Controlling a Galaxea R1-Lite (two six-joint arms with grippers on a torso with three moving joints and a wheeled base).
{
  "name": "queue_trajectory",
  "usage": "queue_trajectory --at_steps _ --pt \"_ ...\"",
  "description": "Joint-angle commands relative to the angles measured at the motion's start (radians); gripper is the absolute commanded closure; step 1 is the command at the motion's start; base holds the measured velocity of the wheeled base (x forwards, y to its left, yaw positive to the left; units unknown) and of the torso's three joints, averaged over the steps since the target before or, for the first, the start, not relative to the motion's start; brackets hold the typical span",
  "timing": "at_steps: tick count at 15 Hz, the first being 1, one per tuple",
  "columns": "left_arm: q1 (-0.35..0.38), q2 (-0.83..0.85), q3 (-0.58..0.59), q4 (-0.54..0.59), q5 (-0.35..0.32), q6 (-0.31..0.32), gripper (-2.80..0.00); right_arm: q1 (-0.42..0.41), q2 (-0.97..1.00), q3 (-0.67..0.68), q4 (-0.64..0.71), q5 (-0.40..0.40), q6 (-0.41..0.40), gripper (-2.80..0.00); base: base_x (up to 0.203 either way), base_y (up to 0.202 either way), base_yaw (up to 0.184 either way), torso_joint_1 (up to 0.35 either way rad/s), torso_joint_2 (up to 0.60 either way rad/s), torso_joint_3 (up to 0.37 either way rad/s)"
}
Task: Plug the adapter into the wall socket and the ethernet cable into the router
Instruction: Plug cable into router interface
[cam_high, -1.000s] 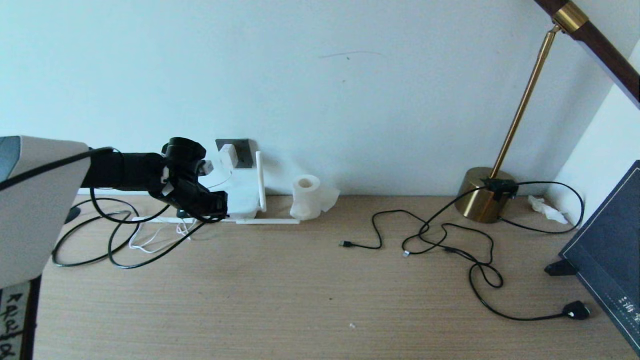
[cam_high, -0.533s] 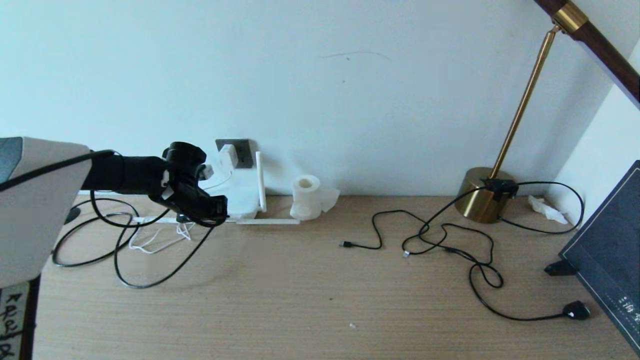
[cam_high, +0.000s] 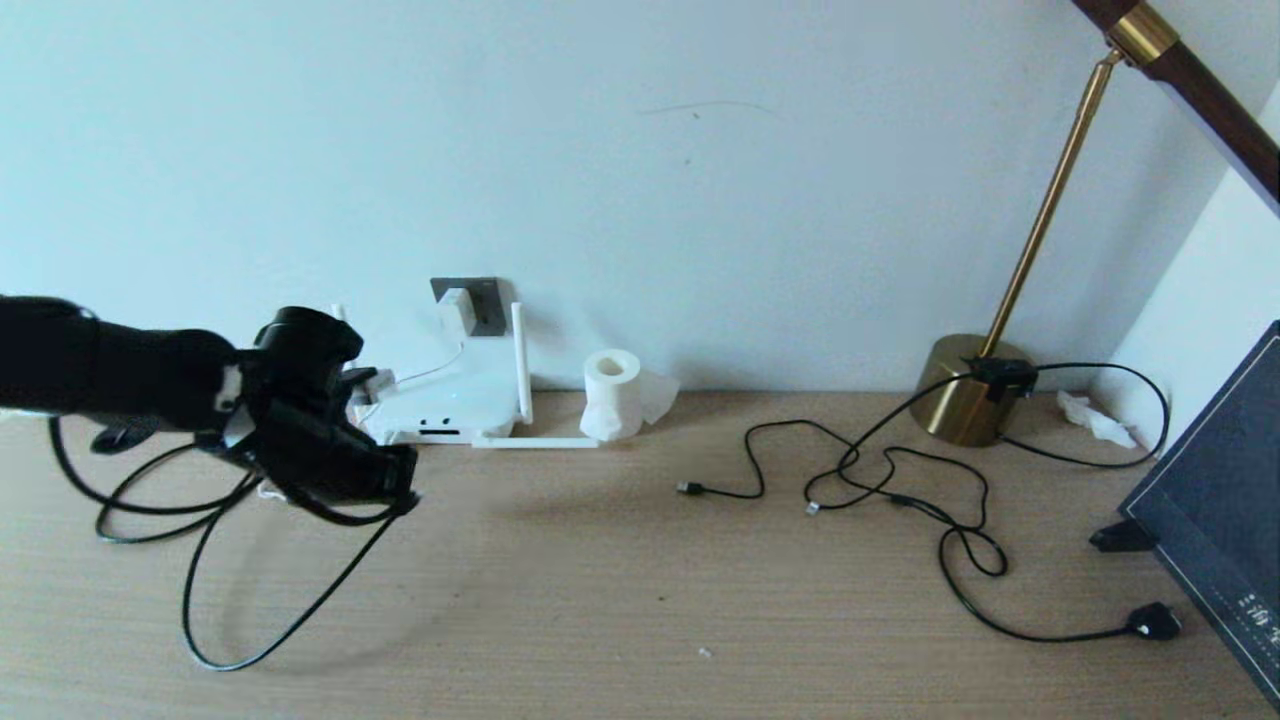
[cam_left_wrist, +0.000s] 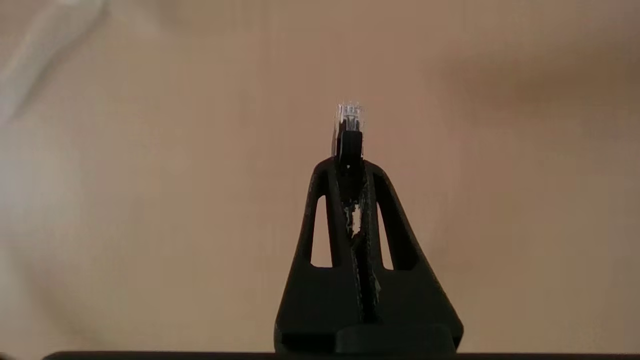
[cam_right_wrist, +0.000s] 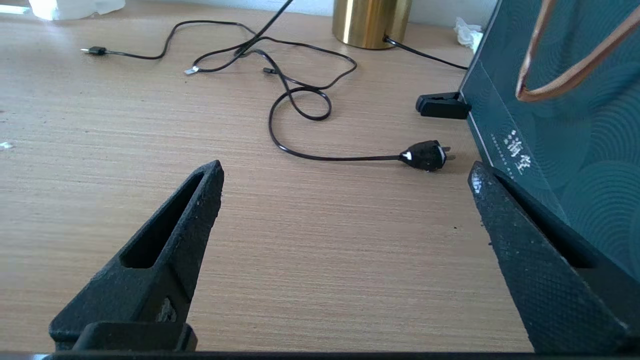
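My left gripper (cam_high: 396, 482) hovers over the table in front of the router (cam_high: 455, 400), a short way off to its left. It is shut on the ethernet cable's plug (cam_left_wrist: 349, 131), whose clear tip sticks out past the fingertips. The black ethernet cable (cam_high: 300, 620) hangs from it and loops over the table. The white adapter (cam_high: 457, 306) sits against the dark grey wall socket (cam_high: 486, 300), and its thin cord (cam_high: 430, 372) runs down to the router. My right gripper (cam_right_wrist: 345, 175) hangs open over bare table, out of the head view.
A toilet-paper roll (cam_high: 612, 395) stands right of the router. Thin black USB cords (cam_high: 760, 480) and a lamp cord with a bulky plug (cam_high: 1150, 622) lie at the right. A brass lamp base (cam_high: 970, 392) and a dark box (cam_high: 1220, 500) stand far right.
My left arm has drawn back from the router toward the front left, still holding the ethernet plug. The cable loop has swung forward, and the router's front now shows.
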Motion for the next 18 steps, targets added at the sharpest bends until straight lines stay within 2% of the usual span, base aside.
queue_trajectory --at_steps 1,3,4,8,11,13,18 --pt "-0.005 -0.153 0.131 0.000 -0.013 0.006 0.00 0.000 0.001 0.000 0.000 0.000 0.000 -2.80 0.000 0.000 0.000 0.000 0.00 0.000" --pt "-0.010 -0.220 0.277 -0.043 -0.048 0.013 0.00 0.000 0.001 0.000 0.001 0.000 0.000 -2.80 0.000 0.000 0.000 0.000 0.00 0.000" --pt "-0.011 -0.237 0.356 -0.110 -0.058 0.015 0.00 0.000 0.001 0.000 0.002 0.000 0.000 -2.80 0.000 0.000 0.000 0.000 0.00 0.000" --pt "-0.013 -0.237 0.644 -0.550 -0.070 0.016 0.00 0.000 0.000 0.000 0.001 0.000 0.000 -2.80 0.000 0.000 0.000 0.000 0.00 0.000" --pt "-0.013 -0.231 0.776 -0.747 -0.070 0.016 0.00 0.000 0.001 0.000 0.001 0.000 0.000 -2.80 0.000 0.000 0.000 0.000 0.00 0.000" --pt "-0.013 -0.230 0.823 -0.804 -0.070 0.017 0.00 0.000 0.001 0.000 0.000 0.000 0.000 -2.80 0.000 0.000 0.000 0.000 0.00 0.000" --pt "-0.013 -0.194 0.844 -0.807 -0.063 0.034 0.00 0.000 0.001 0.000 0.000 0.000 0.000 -2.80 0.000 0.000 0.000 0.000 0.00 0.000"
